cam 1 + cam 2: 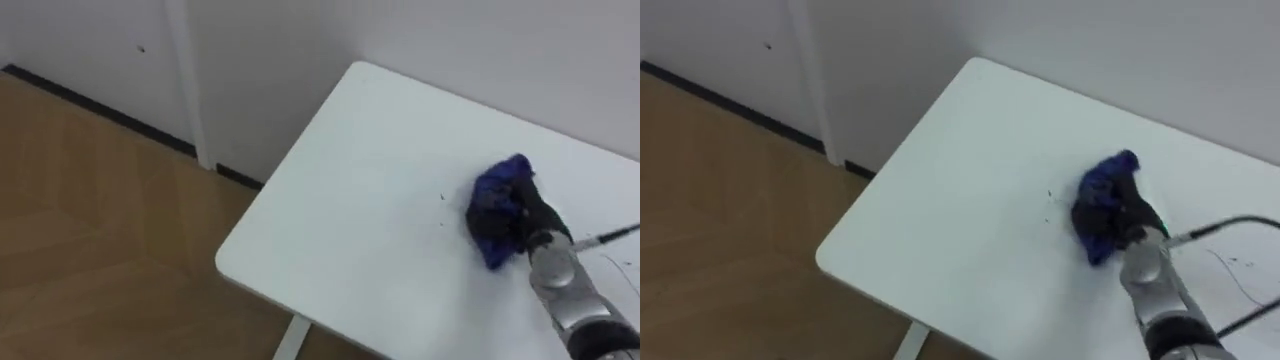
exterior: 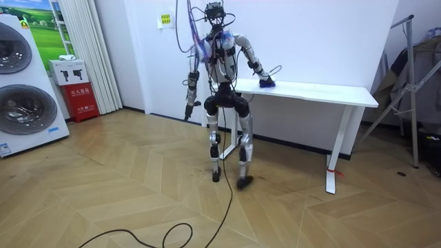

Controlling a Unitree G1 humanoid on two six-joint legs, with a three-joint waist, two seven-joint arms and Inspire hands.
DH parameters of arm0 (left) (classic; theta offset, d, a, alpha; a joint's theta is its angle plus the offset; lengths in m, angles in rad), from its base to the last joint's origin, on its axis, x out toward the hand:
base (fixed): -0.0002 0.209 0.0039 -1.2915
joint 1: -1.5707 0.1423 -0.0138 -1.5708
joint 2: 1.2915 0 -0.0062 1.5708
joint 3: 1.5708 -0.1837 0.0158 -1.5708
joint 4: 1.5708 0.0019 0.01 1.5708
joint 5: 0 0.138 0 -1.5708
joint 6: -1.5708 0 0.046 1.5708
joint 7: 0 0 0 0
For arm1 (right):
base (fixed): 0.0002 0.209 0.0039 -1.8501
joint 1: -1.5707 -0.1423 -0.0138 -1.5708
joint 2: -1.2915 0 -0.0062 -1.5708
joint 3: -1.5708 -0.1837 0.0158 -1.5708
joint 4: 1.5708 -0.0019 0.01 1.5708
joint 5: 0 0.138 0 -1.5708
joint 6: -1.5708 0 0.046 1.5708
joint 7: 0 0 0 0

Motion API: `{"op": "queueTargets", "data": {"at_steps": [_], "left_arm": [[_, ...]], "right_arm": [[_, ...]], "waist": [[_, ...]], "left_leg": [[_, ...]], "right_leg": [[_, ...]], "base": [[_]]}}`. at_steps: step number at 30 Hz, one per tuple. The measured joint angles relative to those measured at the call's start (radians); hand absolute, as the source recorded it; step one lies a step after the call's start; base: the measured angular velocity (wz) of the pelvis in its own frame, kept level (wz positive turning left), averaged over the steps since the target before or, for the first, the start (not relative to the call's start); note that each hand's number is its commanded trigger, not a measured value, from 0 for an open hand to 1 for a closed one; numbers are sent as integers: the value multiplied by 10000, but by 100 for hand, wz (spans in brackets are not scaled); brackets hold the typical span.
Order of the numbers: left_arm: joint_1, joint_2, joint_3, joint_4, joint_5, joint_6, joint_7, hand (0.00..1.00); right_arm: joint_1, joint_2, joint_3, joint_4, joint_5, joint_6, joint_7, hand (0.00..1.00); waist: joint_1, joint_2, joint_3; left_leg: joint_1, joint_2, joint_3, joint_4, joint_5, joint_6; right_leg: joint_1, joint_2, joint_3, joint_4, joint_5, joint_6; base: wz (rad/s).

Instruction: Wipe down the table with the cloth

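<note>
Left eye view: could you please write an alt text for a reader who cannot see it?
The robot's right hand grips a bunched blue cloth on a white table, reaching in from the lower right. Beyond the table is a white wall, and to its left a wooden floor.

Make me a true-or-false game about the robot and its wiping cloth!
1. The cloth is blue. True.
2. The cloth lies on the wooden floor. False: it lies on the white table.
3. The right robot hand is at the cloth, on the tabletop. True.
4. The left robot hand is pressing on the table too. False: it hangs down at the robot's side, away from the table.
</note>
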Motion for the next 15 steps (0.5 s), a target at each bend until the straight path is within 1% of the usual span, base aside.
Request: {"op": "queueTargets", "data": {"at_steps": [1,2,3,4,5,6,7,8,9,10,11,12,13,14,15], "left_arm": [[-12,123,164,-311,280,-135,52,0],[12,198,275,-382,348,-236,86,0],[47,371,500,-409,356,-317,122,0],[33,534,580,-401,337,-276,137,0],[8,637,568,-408,291,-262,143,0],[-131,767,520,-399,82,-244,173,0],[-327,765,401,-371,-152,-238,215,0],[-463,756,267,-332,-322,-245,220,0],[-790,716,93,22,-577,-301,216,0],[-1057,624,33,270,-680,-304,191,0],[-1133,591,-13,305,-695,-305,189,0],[-1189,594,-213,380,-654,-337,144,0],[-1167,595,-379,390,-659,-422,105,0],[-1155,481,-478,428,-659,-402,98,0],[-1041,342,-720,239,-670,-393,-24,0]], "right_arm": [[619,-149,-152,43,287,0,-226,100],[777,-176,-154,96,378,0,-287,100],[999,-193,-107,131,459,8,-358,100],[1144,-187,-41,119,501,39,-360,100],[1189,-163,-14,114,509,58,-362,100],[1113,-84,23,11,456,177,-349,100],[922,-68,269,5,329,280,-313,100],[779,-55,443,-48,233,356,-273,100],[347,25,836,-79,-66,626,-167,100],[-260,157,1206,-330,-559,1152,4,100],[-652,227,1529,-467,-814,1462,112,100],[-1443,324,2243,-684,-1525,1904,449,100],[-2142,449,2754,-1009,-2394,2017,788,100],[-2415,452,2921,-1152,-2750,1972,921,100],[-2936,500,3158,-1436,-3203,1959,1120,100]], "waist": [[141,51,-75],[161,85,-96],[165,93,-107],[145,85,-108],[97,90,-111],[16,74,-126],[25,63,-130],[67,64,-130],[265,54,-124],[457,27,-119],[548,16,-116],[850,19,-113],[1009,3,-82],[1097,156,-93],[1297,284,13]], "left_leg": [[95,414,516,84,-84,-131],[136,674,841,174,-147,-237],[86,1190,1313,483,-277,-435],[-122,1650,1419,962,-437,-611],[-265,1895,1363,1224,-517,-694],[-579,2300,1226,1718,-615,-844],[-773,2606,1103,2115,-718,-1021],[-827,2767,1081,2294,-757,-1121],[-851,3090,1126,2524,-772,-1380],[-819,3424,1298,2588,-658,-1662],[-806,3581,1402,2572,-558,-1832],[-798,3918,1587,2503,-333,-2211],[-857,4125,1602,2419,-62,-2554],[-930,4258,1439,2312,36,-2665],[-979,4097,719,1913,303,-2509]], "right_leg": [[-24,-496,137,50,79,27],[-56,-673,170,-6,184,55],[-154,-930,268,-392,461,108],[-179,-995,260,-1058,805,152],[-142,-988,217,-1387,990,158],[-33,-970,44,-1875,1390,180],[59,-969,9,-2187,1732,273],[61,-947,-23,-2283,1848,323],[19,-870,-21,-2299,2022,312],[-65,-653,44,-2243,2090,296],[-171,-490,87,-2242,2108,278],[-381,-63,-73,-2119,2099,256],[-498,295,-573,-1846,1794,363],[-572,379,-868,-1651,1446,414],[-995,587,-957,-1116,1006,50]], "base": [[35],[-24],[-39],[-33],[-9],[0],[0],[-27],[-52],[-67],[-88],[-82],[-73],[-49],[-30]]}}
